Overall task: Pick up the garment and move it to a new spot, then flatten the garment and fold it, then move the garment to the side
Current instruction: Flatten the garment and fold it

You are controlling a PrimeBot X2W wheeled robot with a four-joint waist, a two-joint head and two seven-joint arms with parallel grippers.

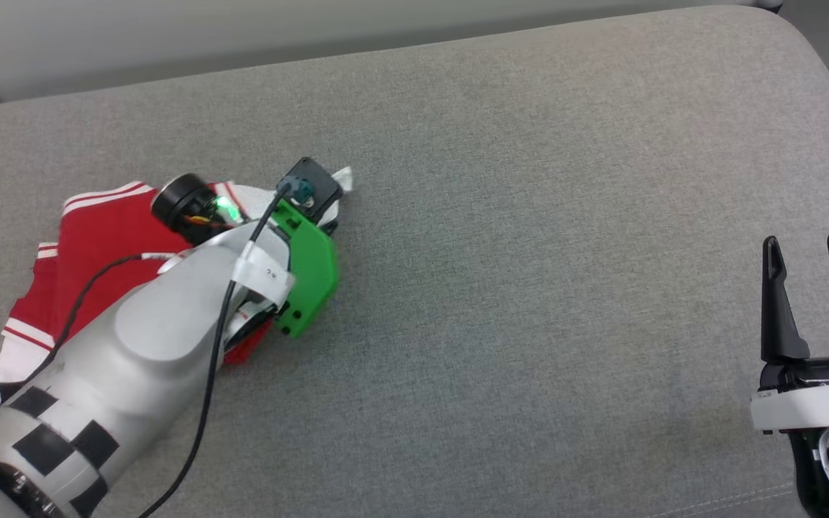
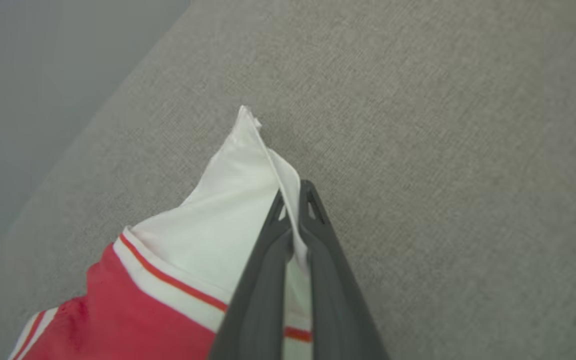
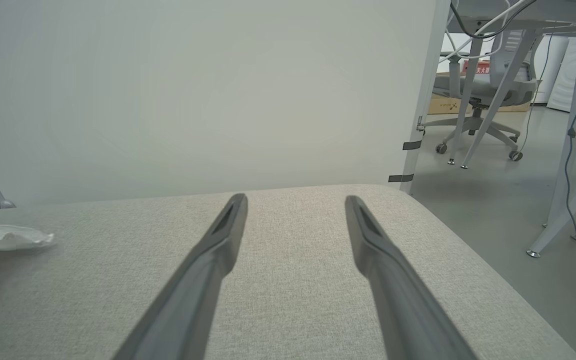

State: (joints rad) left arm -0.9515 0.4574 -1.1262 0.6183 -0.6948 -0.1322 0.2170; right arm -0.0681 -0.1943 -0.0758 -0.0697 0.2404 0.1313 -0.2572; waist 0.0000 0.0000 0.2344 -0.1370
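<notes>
At nine o'clock on the grey woven padded surface (image 1: pixel 529 302), the soft red jersey garment (image 1: pixel 101 241) with white sleeves and red-white striped trim is lying bunched under the robot's left arm. The left gripper (image 2: pixel 295 200) is pinching a fold of the white sleeve, its long dark fingers (image 2: pixel 263 280) pressing together on the cloth. The right gripper (image 1: pixel 807 248) is waiting at four o'clock, jaws spread wide and carrying nothing. The cloth is looking light and limp (no stiffness to help), so it is likely going to drape and drag; a shoulder seam or hem edge is probably offering a steadier hold than the sleeve tip. One garment and two grippers are showing.
</notes>
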